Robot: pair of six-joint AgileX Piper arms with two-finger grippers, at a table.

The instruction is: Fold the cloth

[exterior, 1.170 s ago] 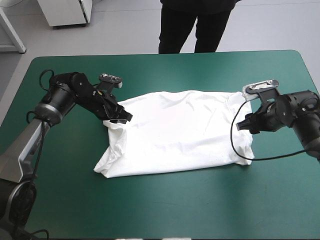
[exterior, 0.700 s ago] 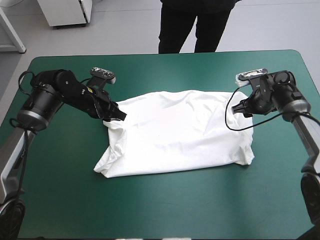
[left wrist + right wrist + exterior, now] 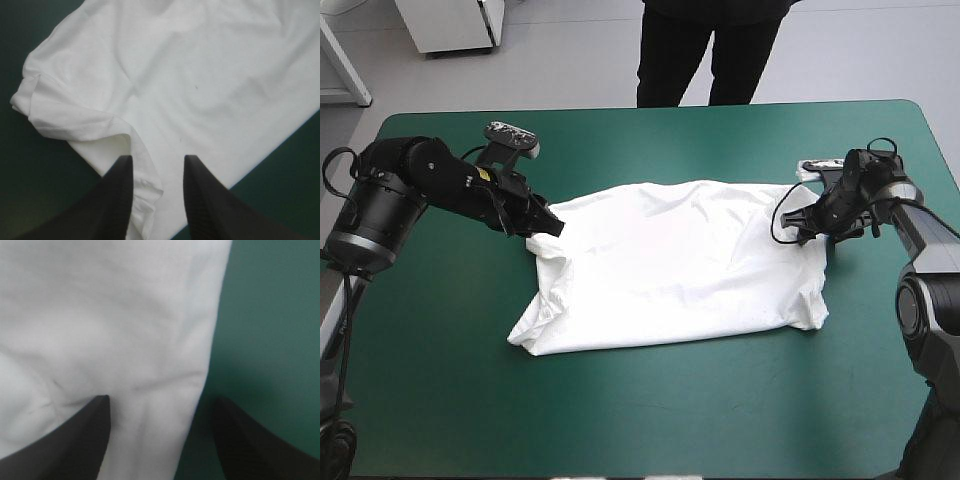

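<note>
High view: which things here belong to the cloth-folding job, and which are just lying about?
Belongs to the job:
- white T-shirt, lying on the table
- left gripper, jaws open at the shirt's far left corner
- right gripper, jaws open at its far right corner

Just there:
- teal-green table cover, the work surface only

The white T-shirt lies flat at the centre of the bench, folded into a wide, lightly creased rectangle with a rumpled fold at its 9 o'clock edge.
</note>
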